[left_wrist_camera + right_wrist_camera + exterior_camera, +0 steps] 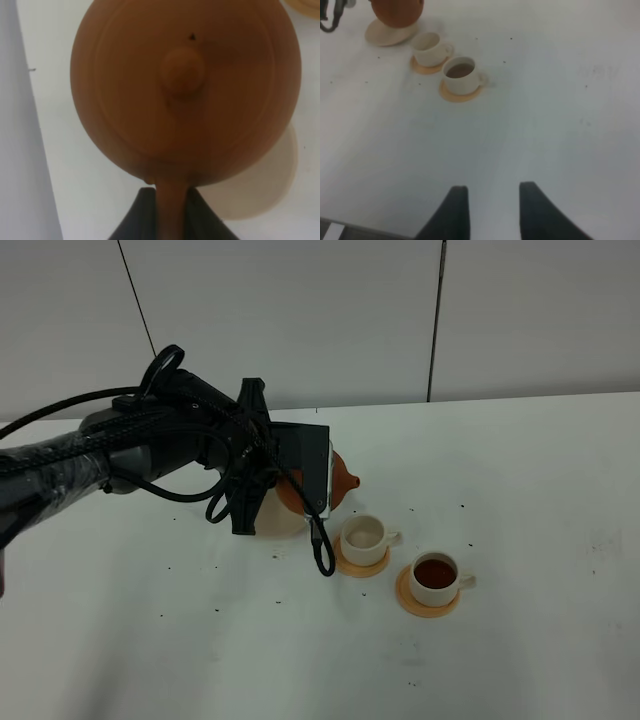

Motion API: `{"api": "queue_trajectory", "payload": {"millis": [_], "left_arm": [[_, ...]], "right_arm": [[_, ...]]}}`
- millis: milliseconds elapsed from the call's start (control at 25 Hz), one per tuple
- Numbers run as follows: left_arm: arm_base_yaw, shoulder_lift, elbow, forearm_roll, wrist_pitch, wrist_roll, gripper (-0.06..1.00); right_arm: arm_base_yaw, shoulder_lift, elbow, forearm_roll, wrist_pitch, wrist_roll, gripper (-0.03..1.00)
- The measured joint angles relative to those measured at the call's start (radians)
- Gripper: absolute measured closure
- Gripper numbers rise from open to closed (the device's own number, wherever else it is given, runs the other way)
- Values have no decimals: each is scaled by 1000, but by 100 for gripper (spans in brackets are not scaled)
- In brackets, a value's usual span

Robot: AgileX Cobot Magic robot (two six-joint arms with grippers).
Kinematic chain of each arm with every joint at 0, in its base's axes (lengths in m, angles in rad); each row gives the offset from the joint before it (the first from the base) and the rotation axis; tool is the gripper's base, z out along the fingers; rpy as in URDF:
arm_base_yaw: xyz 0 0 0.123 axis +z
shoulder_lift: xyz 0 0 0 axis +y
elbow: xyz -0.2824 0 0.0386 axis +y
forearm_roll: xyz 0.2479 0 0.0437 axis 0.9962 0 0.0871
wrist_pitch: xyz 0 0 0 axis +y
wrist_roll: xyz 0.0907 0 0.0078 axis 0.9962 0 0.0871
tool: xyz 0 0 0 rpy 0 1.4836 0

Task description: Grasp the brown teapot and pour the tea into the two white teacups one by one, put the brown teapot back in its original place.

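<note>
Only wrist-close: left gripper [170, 200] tight on brown teapot [185, 90].

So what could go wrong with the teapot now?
1. The left gripper holds the brown teapot only by its thin handle, so the pot might slip or swing.
2. The white cup beside the pot looks empty and is small. Tea could miss it and splash onto the table.
3. The other cup is already full and stands close by, so a bump might spill it.
</note>
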Motion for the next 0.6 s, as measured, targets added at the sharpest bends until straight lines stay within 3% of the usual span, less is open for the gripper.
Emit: {"api": "queue_trajectory", "payload": {"millis": [600], "left_arm": [[-1,11,0,3,-55,226,78]], "right_arm": [[0,0,0,0,0,0,72]]}}
